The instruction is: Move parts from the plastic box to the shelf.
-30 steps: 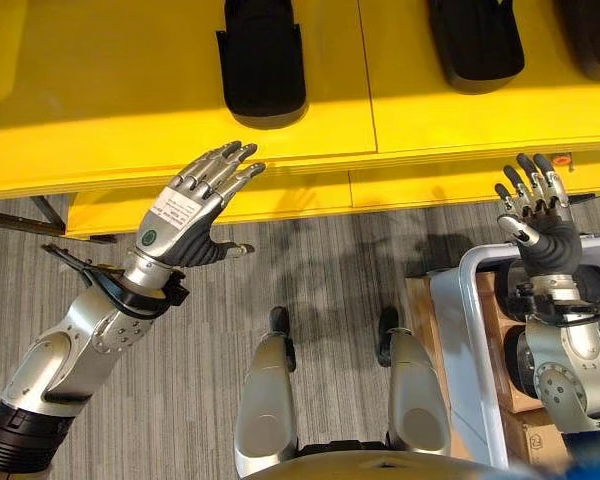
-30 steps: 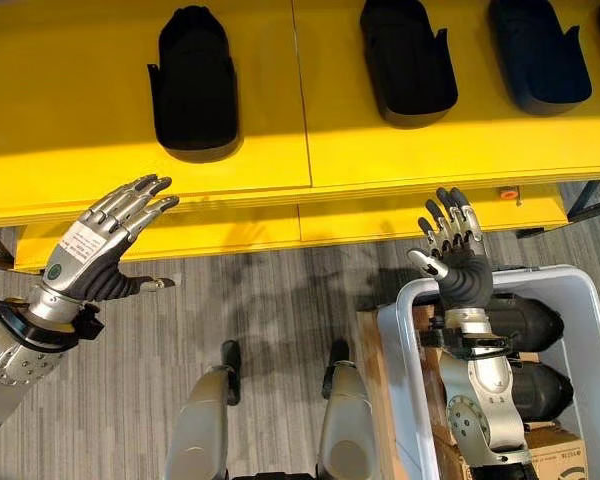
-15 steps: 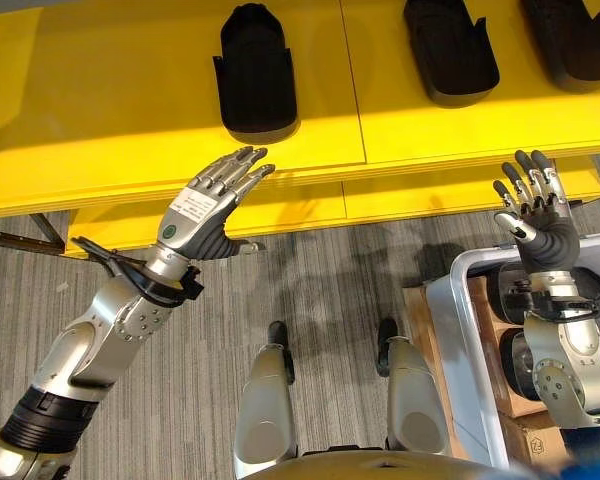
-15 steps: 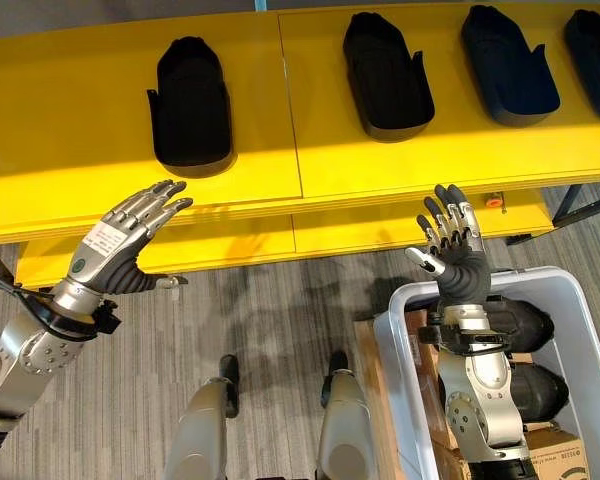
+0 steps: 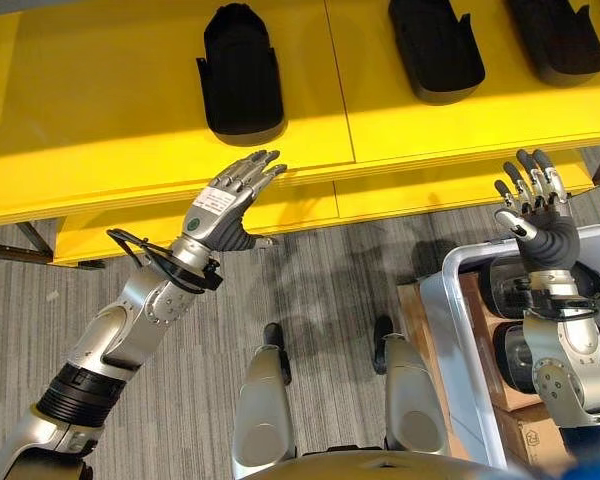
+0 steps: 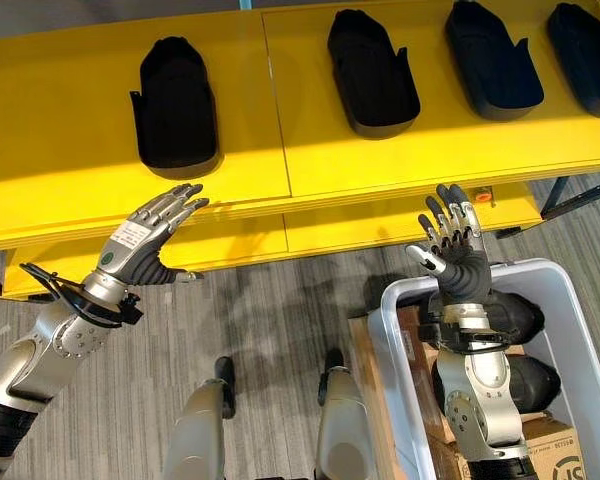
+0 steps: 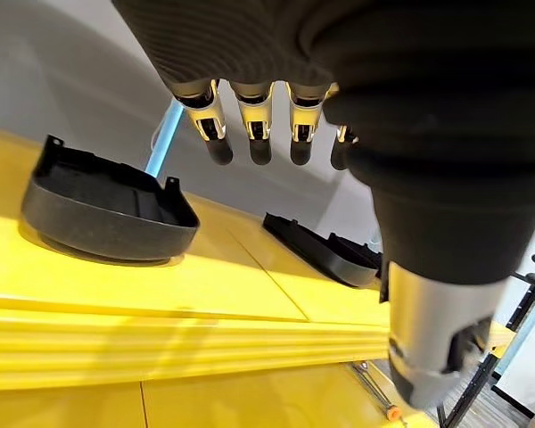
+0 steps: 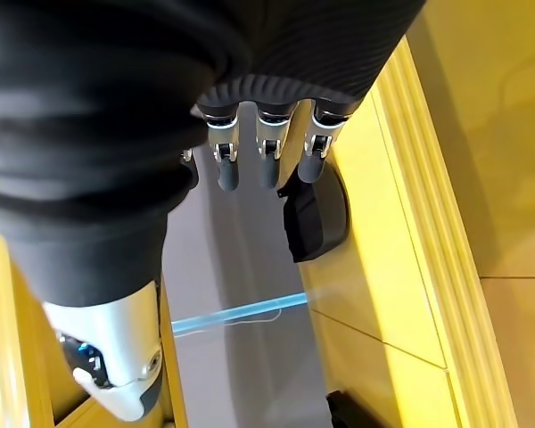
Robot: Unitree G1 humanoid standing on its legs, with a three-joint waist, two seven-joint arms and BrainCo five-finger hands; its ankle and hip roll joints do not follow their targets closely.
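Several black moulded parts lie on the yellow shelf (image 6: 80,180): one (image 6: 177,107) at the left, another (image 6: 372,72) in the middle, more (image 6: 493,60) to the right. Two black parts (image 6: 525,318) remain in the grey plastic box (image 6: 403,340) at lower right. My left hand (image 6: 145,240) hovers open just in front of the shelf edge, empty, below the leftmost part (image 7: 107,201). My right hand (image 6: 455,250) is raised open above the box's far rim, holding nothing.
A lower yellow shelf board (image 6: 400,220) runs under the top one. The box rests on cardboard cartons (image 6: 550,450). Grey striped carpet (image 6: 270,320) spreads between the shelf and the box.
My left arm has stretched forward and rightward toward the shelf edge, hand still open. The camera view has shifted, showing more of the shelf. The right hand has stayed put above the box.
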